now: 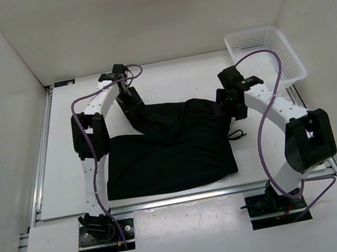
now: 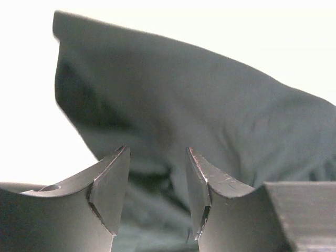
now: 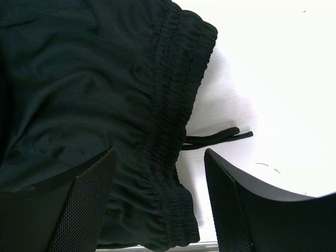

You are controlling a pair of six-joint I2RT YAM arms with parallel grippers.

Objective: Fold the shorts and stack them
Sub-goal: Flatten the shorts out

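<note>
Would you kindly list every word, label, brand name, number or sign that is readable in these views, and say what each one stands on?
No readable text appears in any view.
The plain black fabric shorts show no label or print.
The white plastic mesh basket carries no marking.
The white table bears no lettering.

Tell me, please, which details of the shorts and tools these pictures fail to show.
1. Top view: fingertips of the left tool, black against the black shorts; contact unclear.
2. Left wrist view: the cloth beyond the open fingers is blurred; which part is unclear.
3. Right wrist view: the drawstring, except for its ends, runs hidden behind the waistband; the right tool covers cloth at lower left.
</note>
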